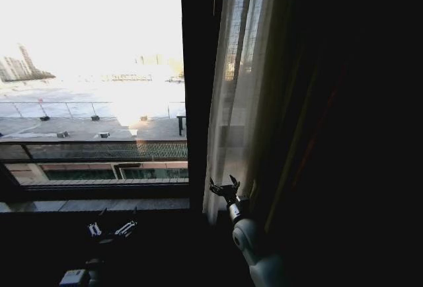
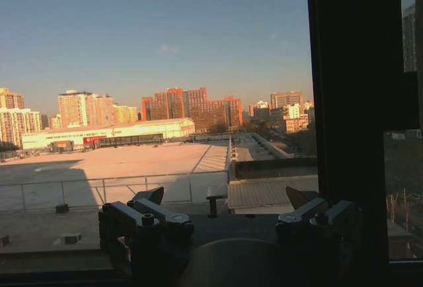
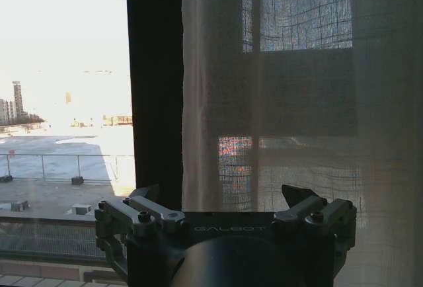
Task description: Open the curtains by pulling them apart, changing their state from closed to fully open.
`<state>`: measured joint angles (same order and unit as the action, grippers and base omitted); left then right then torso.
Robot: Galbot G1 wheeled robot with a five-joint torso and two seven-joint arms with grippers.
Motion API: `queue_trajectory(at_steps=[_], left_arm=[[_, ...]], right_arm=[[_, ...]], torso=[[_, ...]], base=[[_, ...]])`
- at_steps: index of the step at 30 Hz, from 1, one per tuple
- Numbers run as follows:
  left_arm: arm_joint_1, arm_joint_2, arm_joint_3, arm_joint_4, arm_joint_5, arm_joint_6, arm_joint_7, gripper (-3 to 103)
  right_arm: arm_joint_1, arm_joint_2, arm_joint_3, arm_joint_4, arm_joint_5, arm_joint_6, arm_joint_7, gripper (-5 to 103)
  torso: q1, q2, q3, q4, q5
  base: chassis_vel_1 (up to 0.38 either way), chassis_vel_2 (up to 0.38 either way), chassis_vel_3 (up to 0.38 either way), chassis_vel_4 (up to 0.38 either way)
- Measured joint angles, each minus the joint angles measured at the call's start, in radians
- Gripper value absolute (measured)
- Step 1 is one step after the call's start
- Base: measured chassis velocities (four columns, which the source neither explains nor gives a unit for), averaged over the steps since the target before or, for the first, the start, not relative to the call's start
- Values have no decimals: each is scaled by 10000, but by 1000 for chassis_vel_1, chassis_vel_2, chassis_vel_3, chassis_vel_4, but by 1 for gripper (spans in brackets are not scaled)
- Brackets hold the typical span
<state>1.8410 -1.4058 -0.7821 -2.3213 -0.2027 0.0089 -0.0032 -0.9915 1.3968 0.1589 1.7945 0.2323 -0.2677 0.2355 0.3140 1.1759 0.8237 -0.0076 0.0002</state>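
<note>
A sheer white curtain [image 1: 234, 88] hangs in long pleats just right of the dark window bar [image 1: 198, 88], with a darker drape beside it further right. My right gripper [image 1: 225, 188] is open, raised right in front of the curtain's lower part, nothing between its fingers. In the right wrist view the curtain [image 3: 297, 102] hangs just beyond the open right gripper [image 3: 221, 194]. My left gripper [image 1: 112, 224] is open, low before the bare glass; in the left wrist view the left gripper [image 2: 225, 198] faces the uncovered window.
The dark vertical window bar [image 3: 153, 82] stands between the bare pane and the curtain. A dark sill [image 1: 92, 204] runs below the glass. Rooftops and buildings lie outside. The far right of the head view is in deep shadow.
</note>
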Motion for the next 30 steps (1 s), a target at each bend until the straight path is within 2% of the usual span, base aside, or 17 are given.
queue_trajectory(at_steps=[11,14,15,17,18,20,21,23,26,30], left_arm=[[17,-103,35,-2,109,1,-6,100],[34,-116,23,-78,121,1,-10,100],[34,-116,23,-78,121,1,-10,100],[77,-125,1,-122,125,-1,-12,100],[98,-130,-2,-134,129,-9,-13,100],[127,-151,-2,-148,146,-29,-14,100],[127,-151,-2,-148,146,-29,-14,100],[140,-177,7,-172,166,-36,-14,100],[142,-205,21,-187,196,-68,-32,100],[182,-273,-9,-254,233,-122,-72,100]], right_arm=[[1393,382,316,-1873,-509,418,31,101],[1685,400,462,-2291,-558,536,32,86],[1685,400,462,-2291,-558,536,32,86],[1735,377,502,-2334,-563,551,26,75],[1736,366,511,-2334,-563,552,24,75],[1723,336,529,-2285,-563,553,21,64],[1723,336,529,-2285,-563,553,21,64],[1686,318,535,-2207,-562,553,20,53],[1662,310,546,-2144,-551,553,21,48],[1652,280,616,-2081,-491,531,23,27]], torso=[[1,0,0,0,0],[1,0,0,-1,0],[1,0,0,-1,0],[1,0,-1,0,0],[0,0,-1,0,0],[0,0,-1,0,0],[0,0,-1,0,0],[0,0,-1,-1,1],[0,0,-1,-1,0],[0,0,-1,0,0]], base=[[0,0,0,0],[0,0,0,0],[0,0,0,0],[0,0,0,0],[0,0,0,0],[0,0,0,0],[0,0,0,0],[0,0,0,0],[0,0,0,0],[0,0,0,0]])
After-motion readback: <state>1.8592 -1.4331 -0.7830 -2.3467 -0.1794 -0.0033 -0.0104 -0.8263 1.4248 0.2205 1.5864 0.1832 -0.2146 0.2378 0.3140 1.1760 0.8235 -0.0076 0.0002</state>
